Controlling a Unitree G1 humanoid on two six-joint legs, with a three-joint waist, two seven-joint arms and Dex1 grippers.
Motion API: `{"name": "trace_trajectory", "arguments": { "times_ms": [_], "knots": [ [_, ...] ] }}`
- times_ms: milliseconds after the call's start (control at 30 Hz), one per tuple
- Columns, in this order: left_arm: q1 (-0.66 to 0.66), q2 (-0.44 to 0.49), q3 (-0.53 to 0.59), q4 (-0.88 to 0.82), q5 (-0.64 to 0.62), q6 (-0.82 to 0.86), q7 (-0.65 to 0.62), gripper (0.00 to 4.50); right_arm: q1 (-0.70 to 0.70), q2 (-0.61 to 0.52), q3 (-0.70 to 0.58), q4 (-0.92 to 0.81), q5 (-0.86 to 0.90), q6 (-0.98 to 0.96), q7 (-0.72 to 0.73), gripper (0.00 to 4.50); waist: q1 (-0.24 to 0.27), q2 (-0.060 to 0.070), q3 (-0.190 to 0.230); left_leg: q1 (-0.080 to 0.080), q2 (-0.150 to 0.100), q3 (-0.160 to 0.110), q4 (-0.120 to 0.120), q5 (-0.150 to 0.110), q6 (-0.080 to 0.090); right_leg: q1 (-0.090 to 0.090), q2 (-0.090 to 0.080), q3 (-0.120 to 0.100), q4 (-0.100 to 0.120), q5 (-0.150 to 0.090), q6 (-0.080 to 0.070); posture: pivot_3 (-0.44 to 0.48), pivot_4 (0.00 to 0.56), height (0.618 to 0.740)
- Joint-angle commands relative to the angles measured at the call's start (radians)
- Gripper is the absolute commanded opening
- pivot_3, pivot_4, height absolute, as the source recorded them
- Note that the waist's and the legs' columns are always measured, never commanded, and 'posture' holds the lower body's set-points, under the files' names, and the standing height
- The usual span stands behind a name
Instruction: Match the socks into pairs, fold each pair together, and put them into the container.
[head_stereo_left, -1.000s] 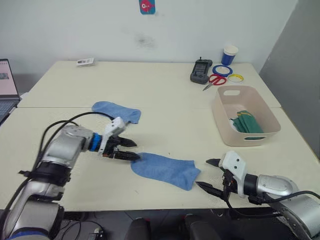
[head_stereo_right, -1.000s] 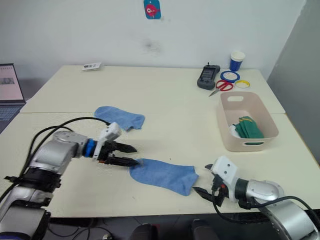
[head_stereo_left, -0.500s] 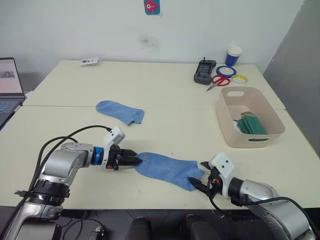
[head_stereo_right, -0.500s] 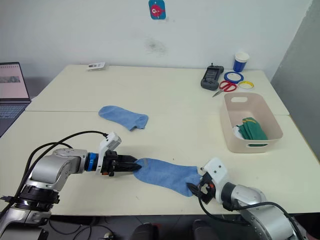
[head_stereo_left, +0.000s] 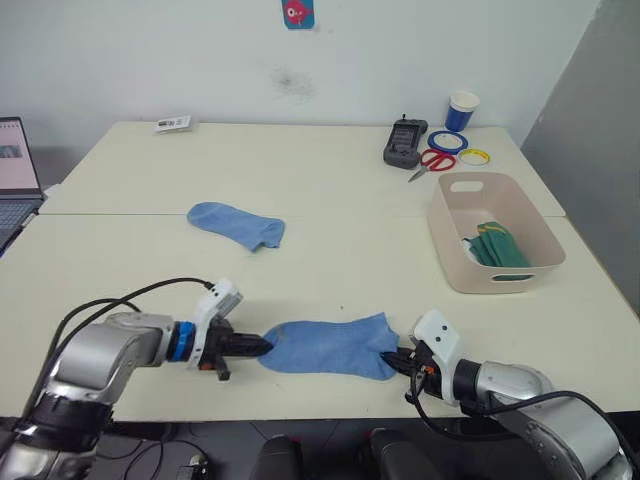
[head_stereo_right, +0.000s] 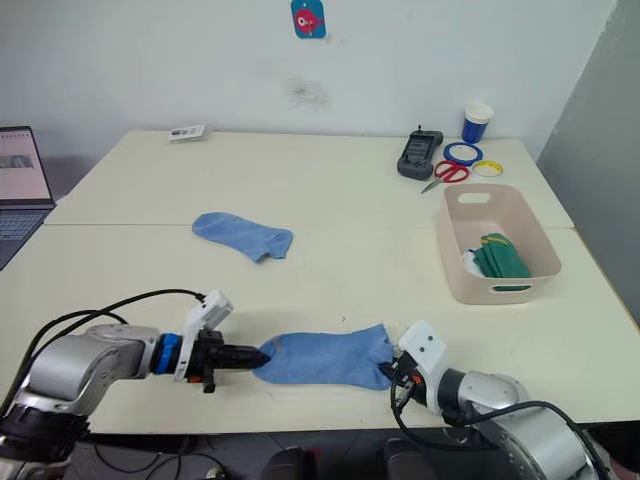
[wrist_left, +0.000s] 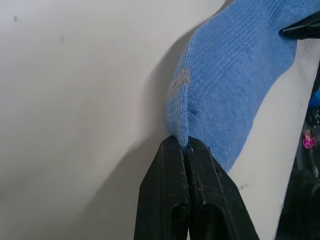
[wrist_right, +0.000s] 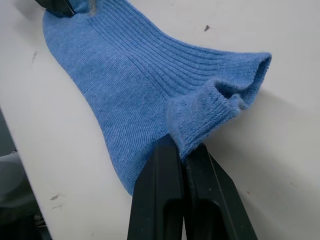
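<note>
Light blue knit, the near sock (head_stereo_left: 325, 347), lies flat at the 6 o'clock edge of the surface (head_stereo_left: 330, 190), long axis running 9-to-3 between the two arms. Left gripper (head_stereo_left: 258, 346) has its fingers (wrist_left: 186, 195) closed on the toe end; in the left wrist view the fabric is pinched between them. Right gripper (head_stereo_left: 402, 358) has its fingers (wrist_right: 176, 195) closed on the cuff end, knit bunched at the tips. Each arm holds one end, sock stretched between.

Second light blue sock (head_stereo_left: 236, 223) lies loose toward 10 o'clock from the held one, well apart, angled roughly 10-to-4. Left arm is the nearer to it.

Container (head_stereo_left: 493, 232) sits at 2 o'clock, near the right arm; dark green socks (head_stereo_left: 495, 248) and a bit of white are already inside.

Judgement: pairing step for the blue socks. The held sock likely has to travel toward 10 o'clock and rotate to match the partner's axis before folding.

Risk: uneven pull could slip one end free.
</note>
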Motion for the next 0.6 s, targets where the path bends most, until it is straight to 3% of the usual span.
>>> {"name": "trace_trajectory", "arguments": {
  "times_ms": [33,367,500,600],
  "knots": [
    [0.039,0.02,0.056,-0.077,-0.048,0.032,0.03,0.0,-0.009,-0.005,-0.017,-0.065,0.061,0.054,0.016,0.04,0.002,0.0,0.0,0.0,0.0,0.0,0.0,0.0,0.0,0.0,0.0,0.0,0.0,0.0,0.0,0.0,0.15,0.732],
    [0.037,0.026,0.02,-0.033,-0.03,-0.067,0.045,0.0,-0.012,0.024,-0.034,-0.092,0.139,0.213,-0.041,0.04,0.003,0.0,0.0,0.0,0.0,0.0,0.0,0.0,0.0,0.0,-0.001,0.0,0.0,0.0,0.0,0.0,0.15,0.732],
    [0.054,0.057,-0.008,-0.011,-0.024,-0.097,0.01,0.0,-0.011,-0.012,-0.023,-0.101,0.104,0.171,-0.04,0.97,0.003,0.0,0.0,0.0,0.0,0.0,0.0,0.0,0.0,0.0,-0.001,0.0,0.0,0.0,0.0,0.0,0.15,0.732],
    [0.087,0.094,-0.026,0.007,0.008,-0.187,-0.038,0.64,-0.008,-0.046,-0.052,-0.096,0.105,0.157,-0.032,2.0,0.001,0.0,0.0,0.0,0.0,0.001,-0.001,0.0,0.0,0.0,-0.001,0.0,-0.001,0.0,0.0,0.0,0.15,0.732]
  ]
}}
